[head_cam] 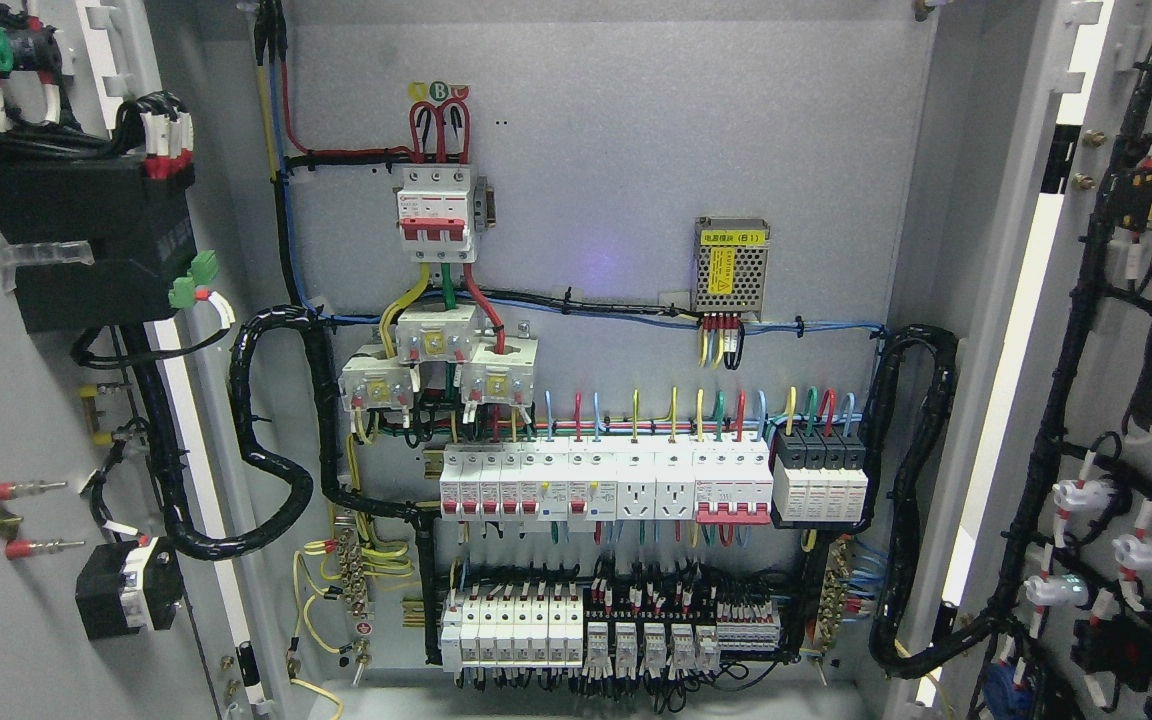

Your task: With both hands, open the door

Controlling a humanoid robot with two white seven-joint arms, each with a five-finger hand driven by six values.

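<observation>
With both doors swung wide, job looks done. Left door fills the left edge, right door the right edge, inner faces toward us. Neither robot hand in view, so can't tell their state. Cabinet interior exposed: red-levered white main breaker up top, breaker row mid-panel. Doors are sheet steel, stiff, likely heavy with mounted gear and cable looms tugging at the hinges. I'd grip the bare outer edge, never the wiring.
</observation>
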